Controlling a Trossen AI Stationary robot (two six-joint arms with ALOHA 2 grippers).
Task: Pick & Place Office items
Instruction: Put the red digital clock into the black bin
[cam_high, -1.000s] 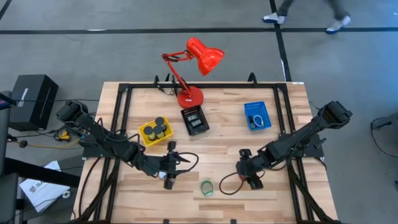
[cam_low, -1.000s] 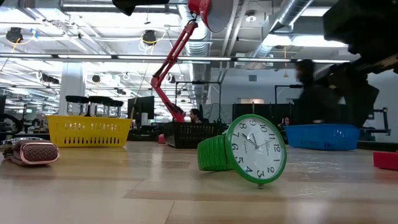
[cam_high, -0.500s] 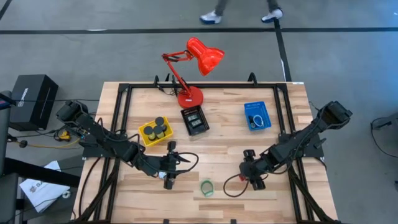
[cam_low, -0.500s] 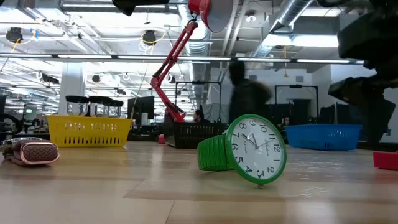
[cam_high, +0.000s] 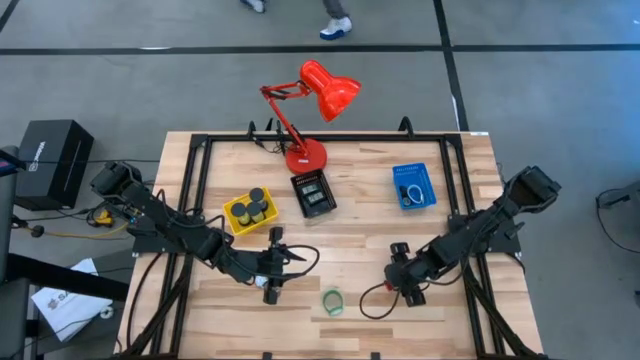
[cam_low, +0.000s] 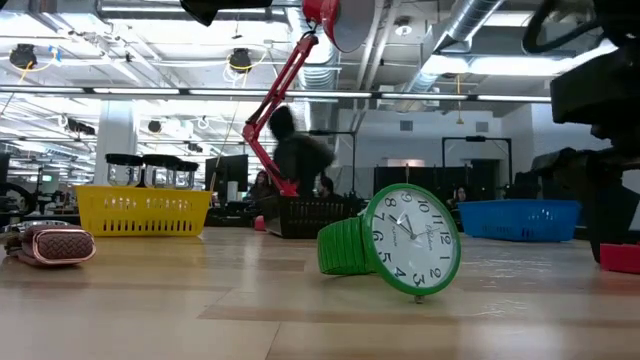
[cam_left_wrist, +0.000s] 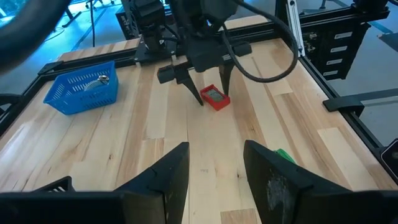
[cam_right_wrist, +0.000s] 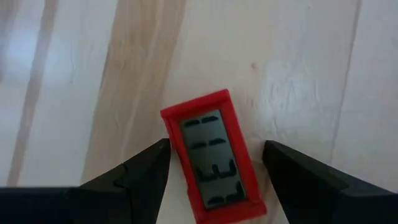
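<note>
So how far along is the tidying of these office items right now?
Done, it seems: black cylinders sit in the yellow tray, and items lie in the black tray and blue tray. In hand: the right gripper hangs open over the red rectangular piece, not yet gripping. Left: that piece, the green watch and the brown item on the table at the left. The left gripper is open and empty.

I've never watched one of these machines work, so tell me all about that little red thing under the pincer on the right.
The little red thing is a small flat rectangle with a red, plastic-looking frame around a grey screen showing dark digit segments. It lies flat, screen up, on the bare wooden table, near the front right. The right pincer hangs just above it, its two dark fingers spread open, one on each side. Nothing appears to touch it except the table.
</note>
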